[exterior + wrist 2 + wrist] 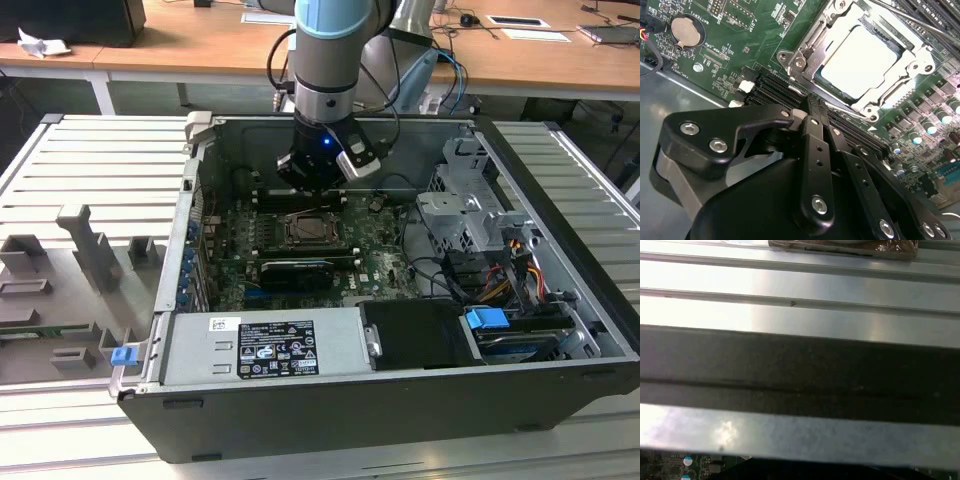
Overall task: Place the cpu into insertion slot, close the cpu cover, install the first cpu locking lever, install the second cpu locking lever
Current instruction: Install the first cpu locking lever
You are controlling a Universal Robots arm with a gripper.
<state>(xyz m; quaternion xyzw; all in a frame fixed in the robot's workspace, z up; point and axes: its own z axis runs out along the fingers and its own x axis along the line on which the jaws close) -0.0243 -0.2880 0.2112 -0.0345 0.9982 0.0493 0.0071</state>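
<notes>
The cpu (862, 60), a pale silvery square, lies in the insertion slot (310, 228) on the green motherboard. The cpu cover (920, 56), a silver frame, lies flat over the chip's edges. One thin wire lever (846, 107) runs along the socket's near side, and another (920, 22) runs along its far side. My gripper (815, 107) hangs just beside the socket over the black memory slots, its black fingers (812, 135) drawn together with nothing between them. In the exterior view the gripper (315, 180) sits just behind the socket, inside the open case.
Black memory slots (775, 85) run beside the socket. A coin battery (687, 30) sits on the board. The case also holds a graphics card (295, 268), a power supply (270, 345) and a drive cage (470, 210). Grey fixtures (90, 250) stand outside on the exterior view's left.
</notes>
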